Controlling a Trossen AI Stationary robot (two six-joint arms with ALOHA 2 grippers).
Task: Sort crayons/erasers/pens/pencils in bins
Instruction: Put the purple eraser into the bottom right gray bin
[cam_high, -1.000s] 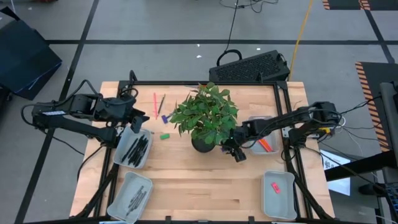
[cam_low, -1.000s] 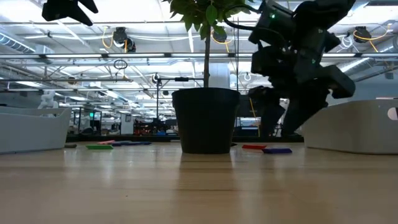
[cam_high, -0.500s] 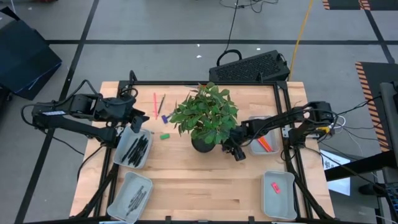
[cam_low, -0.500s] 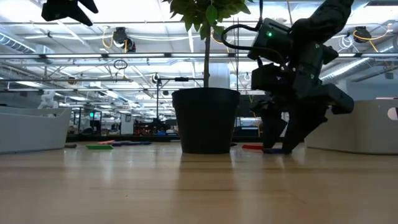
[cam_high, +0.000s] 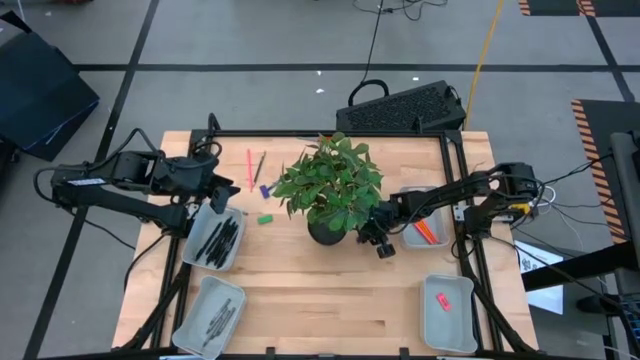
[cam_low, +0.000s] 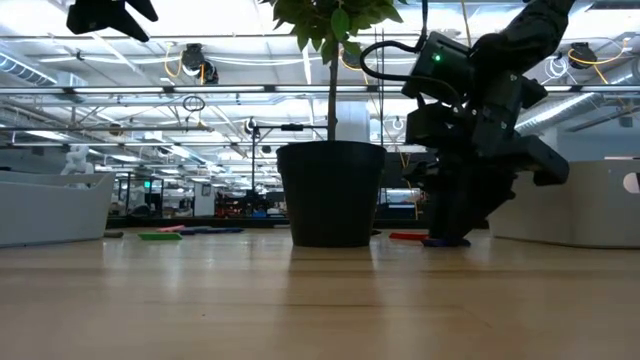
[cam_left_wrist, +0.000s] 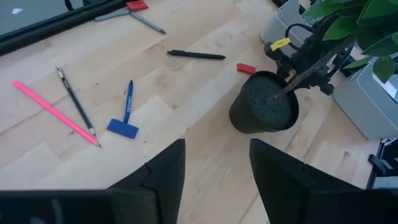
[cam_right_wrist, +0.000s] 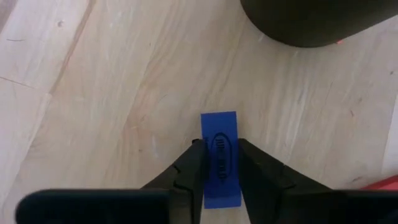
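A blue eraser (cam_right_wrist: 219, 134) lies flat on the table just right of the dark plant pot (cam_high: 328, 228). My right gripper (cam_high: 383, 243) is down on it, shut on its sides. A red eraser (cam_left_wrist: 246, 68) and a black pen (cam_left_wrist: 196, 55) lie beyond the pot. My left gripper (cam_high: 222, 195) hovers open over the far left bin (cam_high: 200, 255), which holds black pens. On the table left of the plant lie a pink pencil (cam_high: 249, 168), a dark stick (cam_high: 259, 167), another blue eraser (cam_left_wrist: 122, 128) and a green eraser (cam_high: 264, 219). My right gripper pinches the blue eraser by its two long sides (cam_right_wrist: 217, 171) between its two fingers, at the end nearer the gripper. The fingers come from above, slanting down, and lie along the eraser. The eraser still lies flat on the table.
The leafy plant (cam_high: 330, 180) stands mid-table, close to my right gripper. The far right bin (cam_high: 408, 195) holds orange-red sticks; the near right bin (cam_high: 430, 330) holds a pink eraser (cam_high: 441, 300). The near left bin (cam_high: 190, 335) holds dark items. Bare wood lies along the near edge.
My right gripper has gone down beside the plant pot onto the blue eraser, shifting slightly toward the pot. The eraser has stayed in place on the table.
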